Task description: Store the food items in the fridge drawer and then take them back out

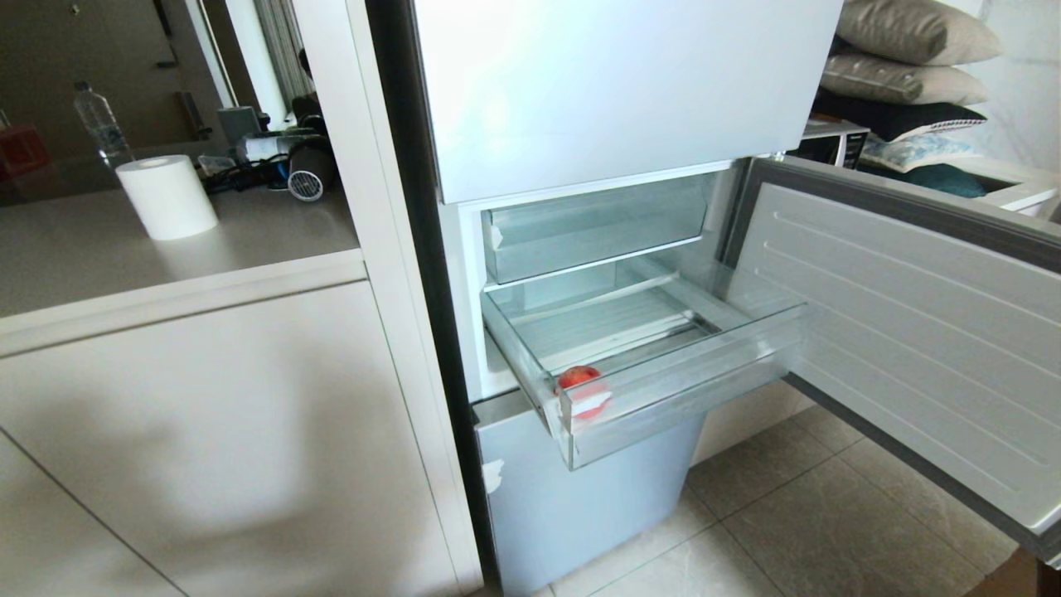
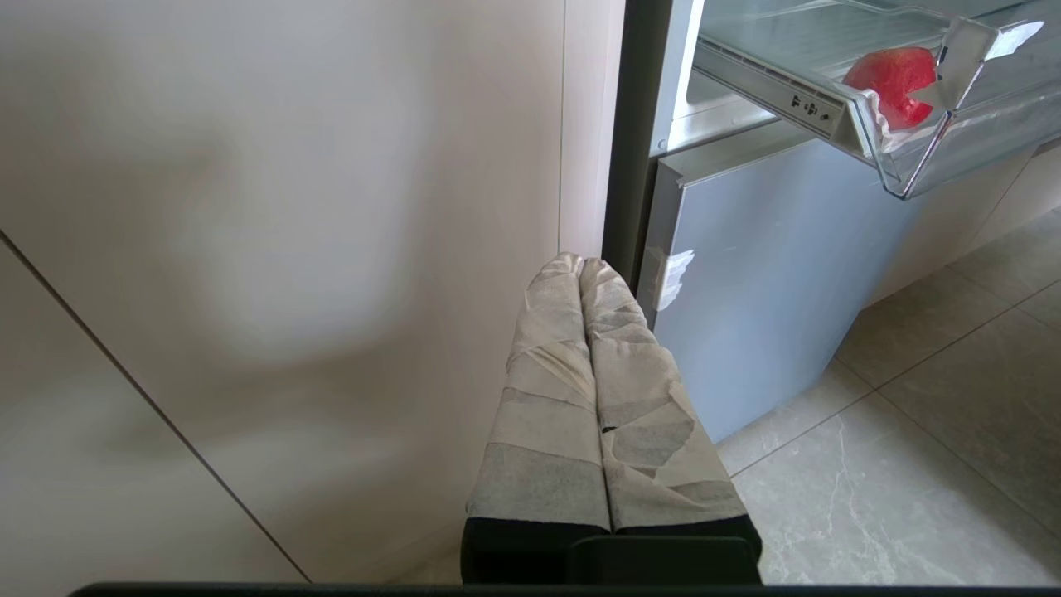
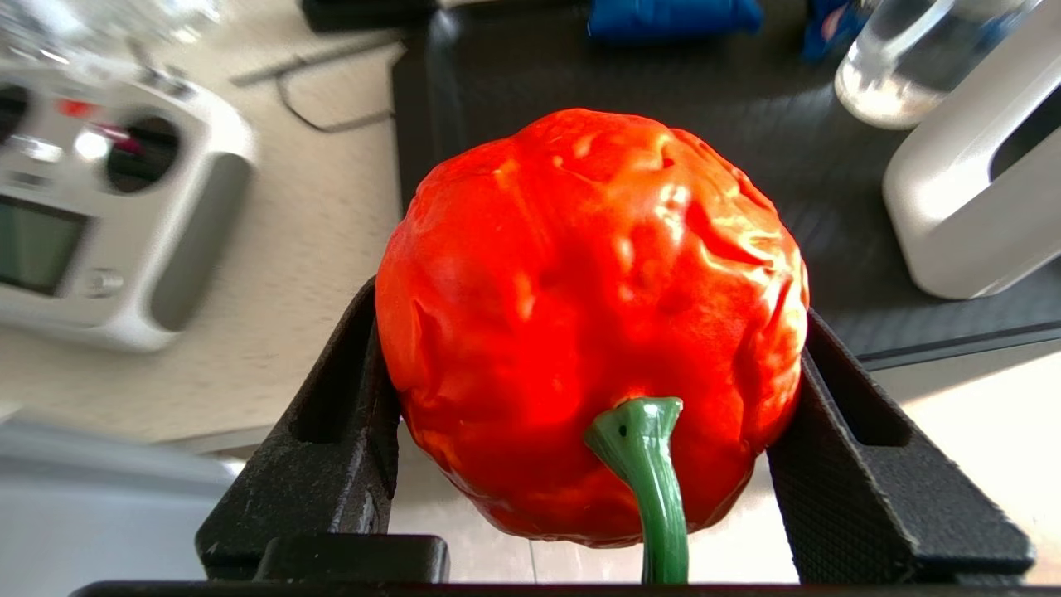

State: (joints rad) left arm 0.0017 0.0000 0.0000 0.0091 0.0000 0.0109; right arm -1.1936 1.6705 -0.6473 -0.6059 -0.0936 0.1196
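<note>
A: What is the head view showing that the wrist views are missing?

B: It is showing part of the fridge with its door (image 1: 912,332) standing open, and the fridge drawer (image 1: 663,390) sitting pulled out below a shallower clear tray (image 1: 593,228). A small red fruit (image 1: 579,380) is lying in the drawer's front corner on the robot's left, beside a white tape scrap (image 1: 590,406). Neither arm is appearing there.

A: And the left wrist view?

B: It is looking past the left pincer (image 2: 582,264), whose taped fingers (image 2: 547,398) are pressing together with nothing between them, hanging in front of the pale cabinet (image 2: 290,249). The same red fruit (image 2: 891,83) is showing through the drawer's clear wall.

A: Is the right wrist view adding anything?

B: Only there is the right pincer (image 3: 593,348) appearing, its jaws standing wide and gripping a wrinkled red pepper (image 3: 588,315) with a green stem (image 3: 642,464). Behind it a counter (image 3: 331,249) is carrying a grey remote controller (image 3: 99,207) and a dark mat (image 3: 663,91)
</note>
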